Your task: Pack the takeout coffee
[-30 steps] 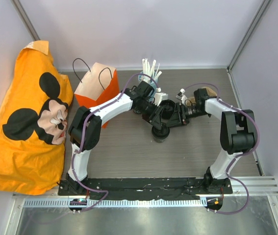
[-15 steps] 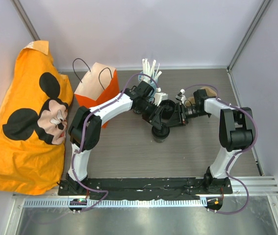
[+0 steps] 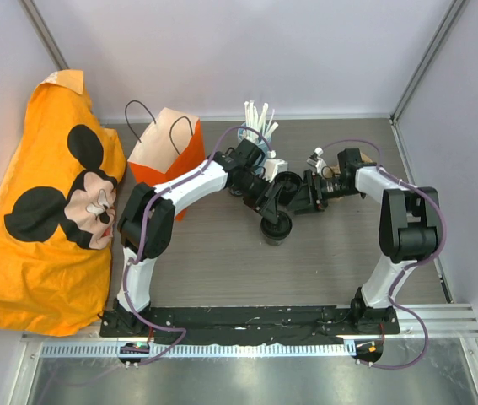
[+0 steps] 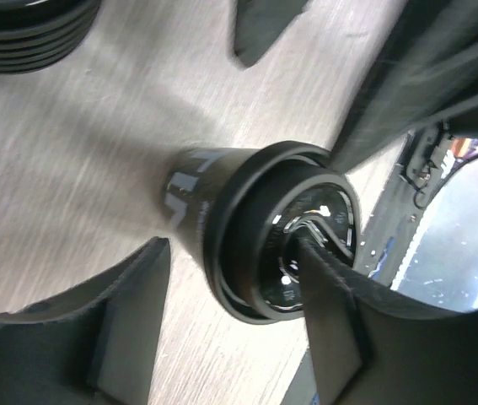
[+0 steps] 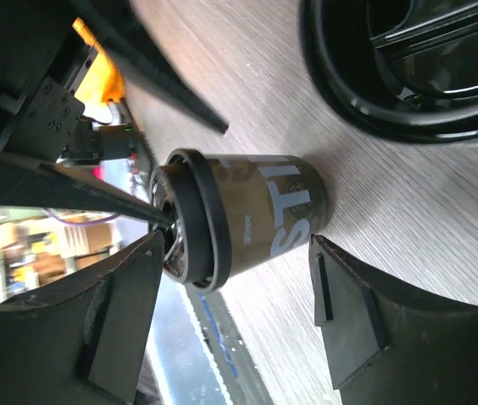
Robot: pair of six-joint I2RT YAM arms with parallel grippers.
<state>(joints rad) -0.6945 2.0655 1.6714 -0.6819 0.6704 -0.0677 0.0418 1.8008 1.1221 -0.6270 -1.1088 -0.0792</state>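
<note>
Overhead only, white straws (image 3: 258, 118) behind cup (image 3: 276, 228).

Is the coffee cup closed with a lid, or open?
Closed. In both wrist views a black lid covers the rim of the coffee cup.

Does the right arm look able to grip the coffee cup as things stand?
Not yet: the right gripper is open but the coffee cup is beyond its fingertips; the left gripper only crowds the lid.

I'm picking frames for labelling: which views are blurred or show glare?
Left wrist: streaky blur across the table, small glints on the cup lid. Right wrist: coffee cup lettering sharp, background behind it soft. Top external: sharp, evenly lit.
</note>
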